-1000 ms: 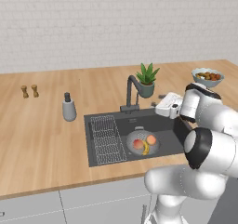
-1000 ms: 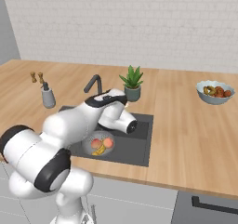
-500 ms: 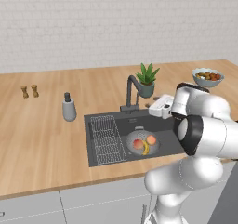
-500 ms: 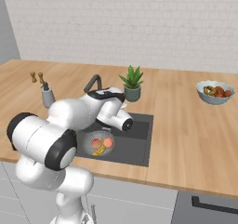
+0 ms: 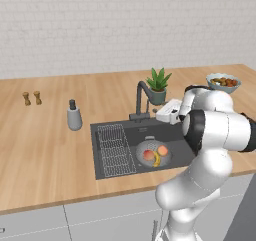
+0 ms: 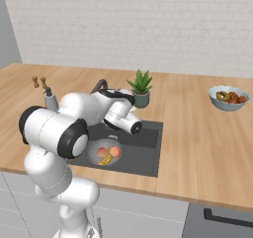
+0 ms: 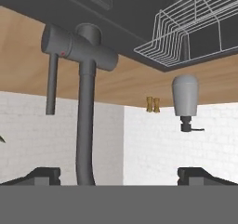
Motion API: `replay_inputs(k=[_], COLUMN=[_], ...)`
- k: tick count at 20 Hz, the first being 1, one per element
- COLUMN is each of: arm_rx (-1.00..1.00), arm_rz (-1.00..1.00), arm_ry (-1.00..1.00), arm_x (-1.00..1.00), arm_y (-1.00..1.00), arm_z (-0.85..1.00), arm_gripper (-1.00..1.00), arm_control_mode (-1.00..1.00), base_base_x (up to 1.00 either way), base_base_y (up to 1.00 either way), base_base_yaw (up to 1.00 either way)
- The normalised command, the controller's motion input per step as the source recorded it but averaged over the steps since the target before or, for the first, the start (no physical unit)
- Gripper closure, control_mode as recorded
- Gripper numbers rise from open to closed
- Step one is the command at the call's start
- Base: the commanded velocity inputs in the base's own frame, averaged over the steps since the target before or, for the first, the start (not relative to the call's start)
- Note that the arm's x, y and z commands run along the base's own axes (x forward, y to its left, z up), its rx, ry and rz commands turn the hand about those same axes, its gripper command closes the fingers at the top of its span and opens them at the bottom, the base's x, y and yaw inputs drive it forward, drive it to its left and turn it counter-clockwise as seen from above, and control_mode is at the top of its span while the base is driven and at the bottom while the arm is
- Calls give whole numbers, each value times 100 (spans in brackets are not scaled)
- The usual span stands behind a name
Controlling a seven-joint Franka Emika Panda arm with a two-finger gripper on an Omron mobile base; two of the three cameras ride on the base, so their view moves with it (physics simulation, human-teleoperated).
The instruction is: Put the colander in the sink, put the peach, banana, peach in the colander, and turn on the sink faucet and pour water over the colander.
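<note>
The silvery colander (image 5: 150,147) (image 6: 94,152) sits in the dark sink (image 5: 120,132) (image 6: 148,143). It holds two peaches (image 5: 148,155) (image 5: 162,150) (image 6: 103,152) and a yellow banana (image 5: 157,160) (image 6: 105,160). The dark sink faucet (image 5: 139,99) (image 7: 85,111) stands at the sink's back edge, and no water shows. My gripper (image 5: 162,113) (image 7: 122,175) is open, level with the faucet and just to its right. In the hand view, which is rolled upside down, the faucet's stem rises between the fingertips (image 7: 44,174), left of the middle.
A wire rack (image 5: 116,147) (image 7: 186,30) fills the sink's left part. A grey soap dispenser (image 5: 74,117) (image 7: 186,100) and two small shakers (image 5: 31,98) stand on the counter to the left. A potted plant (image 5: 158,85) (image 6: 140,88) is behind the faucet, and a fruit bowl (image 5: 223,82) (image 6: 228,98) at the far right.
My hand has moved a little left, closer to the faucet, while the elbow swung. The fruit and colander have not moved.
</note>
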Motion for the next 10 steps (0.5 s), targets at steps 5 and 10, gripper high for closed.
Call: replay_inputs(k=[5, 10], arm_rx=[0, -2], arm_rz=[-1, 0], arm_ry=[0, 0], arm_x=[28, 32], arm_y=[0, 0], arm_z=[-9, -20], arm_gripper=[-100, -100], arm_control_mode=[-100, -100], base_base_x=[0, 0], base_base_y=[0, 0], base_base_yaw=[0, 0])
